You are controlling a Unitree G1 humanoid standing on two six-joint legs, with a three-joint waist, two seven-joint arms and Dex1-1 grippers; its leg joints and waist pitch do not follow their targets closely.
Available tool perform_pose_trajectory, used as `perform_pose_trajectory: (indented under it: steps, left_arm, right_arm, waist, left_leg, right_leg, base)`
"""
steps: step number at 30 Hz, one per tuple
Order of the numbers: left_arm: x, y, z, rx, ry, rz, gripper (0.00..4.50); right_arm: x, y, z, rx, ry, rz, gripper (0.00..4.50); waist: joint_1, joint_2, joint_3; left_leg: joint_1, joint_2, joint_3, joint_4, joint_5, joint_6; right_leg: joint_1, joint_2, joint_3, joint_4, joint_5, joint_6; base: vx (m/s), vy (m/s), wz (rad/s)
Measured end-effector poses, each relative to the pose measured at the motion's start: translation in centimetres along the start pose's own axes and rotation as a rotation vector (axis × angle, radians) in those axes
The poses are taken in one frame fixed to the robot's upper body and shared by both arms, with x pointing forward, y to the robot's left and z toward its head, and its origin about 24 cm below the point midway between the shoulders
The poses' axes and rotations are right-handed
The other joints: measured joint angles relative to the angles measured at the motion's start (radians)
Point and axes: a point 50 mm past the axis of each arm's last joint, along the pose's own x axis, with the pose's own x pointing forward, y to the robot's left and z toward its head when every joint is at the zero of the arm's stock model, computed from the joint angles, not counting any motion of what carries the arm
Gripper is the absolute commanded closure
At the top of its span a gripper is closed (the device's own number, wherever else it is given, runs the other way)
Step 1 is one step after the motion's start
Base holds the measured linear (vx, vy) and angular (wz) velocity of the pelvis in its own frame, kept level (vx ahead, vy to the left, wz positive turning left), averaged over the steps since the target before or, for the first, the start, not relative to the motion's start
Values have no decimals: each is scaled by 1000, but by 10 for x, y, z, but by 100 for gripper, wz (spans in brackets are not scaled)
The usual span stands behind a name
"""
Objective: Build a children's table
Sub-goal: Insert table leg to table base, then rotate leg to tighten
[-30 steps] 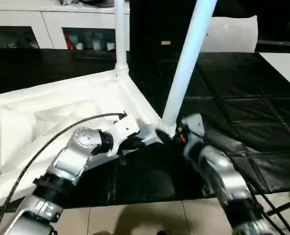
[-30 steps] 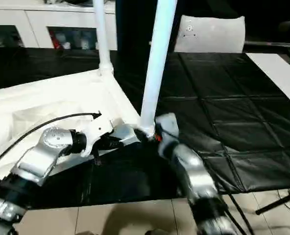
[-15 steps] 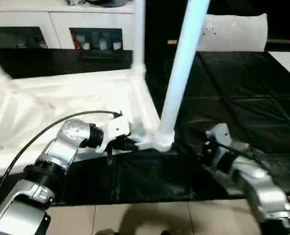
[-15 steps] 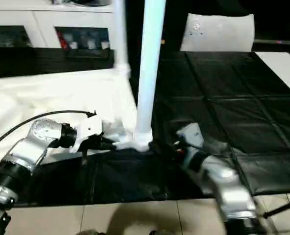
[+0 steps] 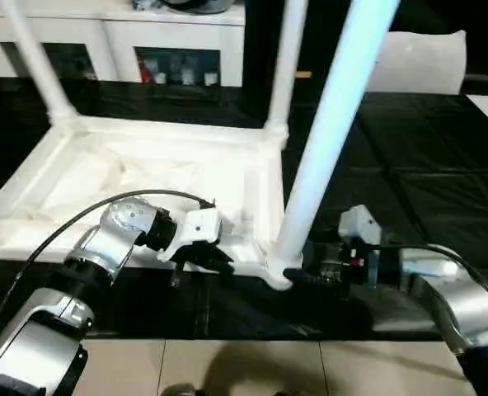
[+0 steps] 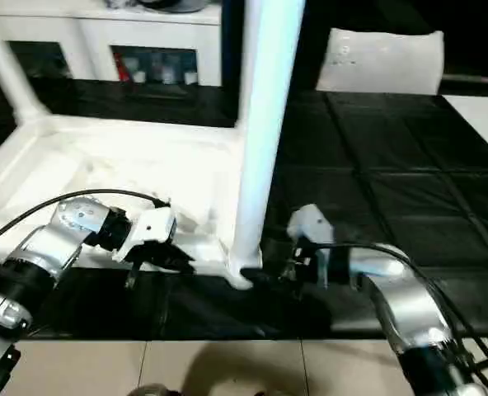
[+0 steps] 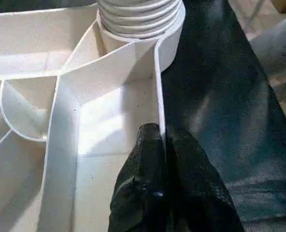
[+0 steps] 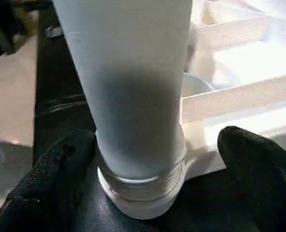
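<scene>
We see the upturned table (image 5: 157, 169) lying on the black mat (image 5: 409, 190), three legs rising at 12 o'clock. Our left gripper (image 7: 164, 145) is pinched tight on its rim (image 7: 158, 96). At 3 o'clock, our right gripper (image 8: 140, 193) gapes wide around the near leg (image 5: 330, 140), gripping nothing.

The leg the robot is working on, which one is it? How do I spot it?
Find the white tabletop lying upside down on the black mat. Three legs stand up from its corners; look at the corner nearest the robot, between its two arms. The leg there looks thickest and leans a little, and the open right gripper has a finger on each side of its base.
</scene>
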Motion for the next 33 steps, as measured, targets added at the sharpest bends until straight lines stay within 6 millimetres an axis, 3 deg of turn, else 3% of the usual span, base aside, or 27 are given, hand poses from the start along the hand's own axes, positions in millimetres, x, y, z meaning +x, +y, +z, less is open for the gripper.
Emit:
perform_pose_trajectory:
  steps: [10, 17, 26, 30, 33]
  left_arm:
    - [3, 4, 4, 42, 23, -33, 450]
    - [3, 6, 4, 43, 26, -41, 450]
    - [2, 5, 3, 32, 26, -55, 450]
    - [5, 0, -1, -86, -32, 48, 450]
    - [9, -1, -3, -180, -53, 160, 450]
  right_arm:
    - [12, -1, -3, -31, 40, 93, 108]
    - [14, -2, -3, -28, 46, 121, 167]
    - [15, 3, -7, 13, 23, 125, 174]
    - [23, 17, -16, 131, -82, -46, 174]
    - [30, 18, -20, 202, -131, -216, 174]
  waist:
    - [17, -1, 0]
    - [17, -1, 0]
    - [19, 0, 0]
    - [13, 4, -1]
    - [-10, 12, 1]
  left_leg:
    - [0, 0, 0, 2, 0, 0]
    - [0, 0, 0, 3, 0, 0]
    - [1, 1, 0, 3, 0, -1]
    - [1, 1, 0, 2, 0, -2]
    - [14, 0, 0, 3, 1, -4]
  right_leg:
    - [0, 0, 0, 2, 0, 0]
    - [0, 0, 0, 5, 0, 0]
    - [-1, 0, 0, 5, 0, 0]
    - [2, 0, 0, 5, 0, 0]
    - [9, -1, 1, 4, -3, 5]
  base:
    - [0, 0, 0]
    - [0, 0, 0]
    - [0, 0, 0]
    - [0, 0, 0]
    - [0, 0, 0]
